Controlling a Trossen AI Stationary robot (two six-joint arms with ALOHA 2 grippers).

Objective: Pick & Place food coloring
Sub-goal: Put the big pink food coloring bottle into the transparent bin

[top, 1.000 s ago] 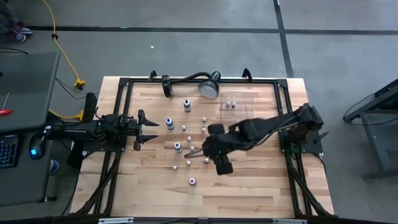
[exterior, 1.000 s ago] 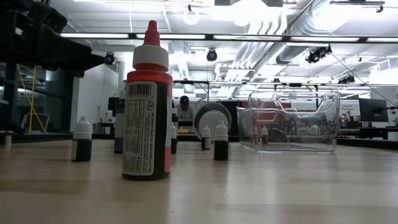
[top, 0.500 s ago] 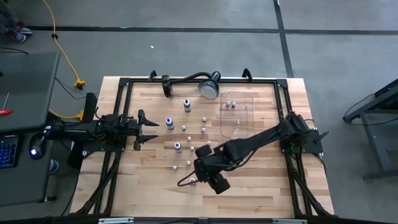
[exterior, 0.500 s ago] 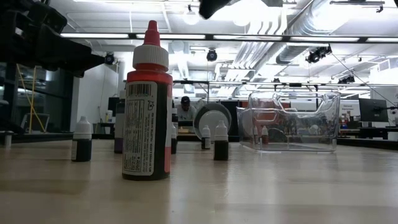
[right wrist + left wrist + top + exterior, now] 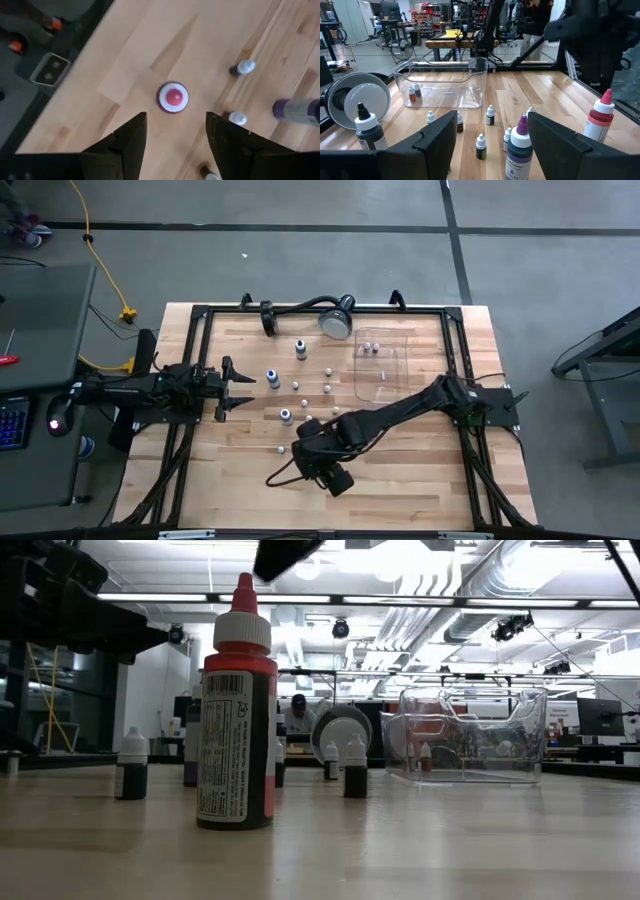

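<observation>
Bottle label (image 5: 228,748) — print unreadable

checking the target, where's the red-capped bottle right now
In the right wrist view, the red-capped bottle stands upright on bare table directly below the open right gripper.

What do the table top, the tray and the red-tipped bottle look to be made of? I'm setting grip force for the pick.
Table top: pale wood planks, matte, with visible grain and seams. Tray: clear, glossy, probably rigid plastic; the room shows through its walls. Red-tipped bottle: probably plastic, with a white ribbed cap, a red tip and a printed label, likely paper.
</observation>
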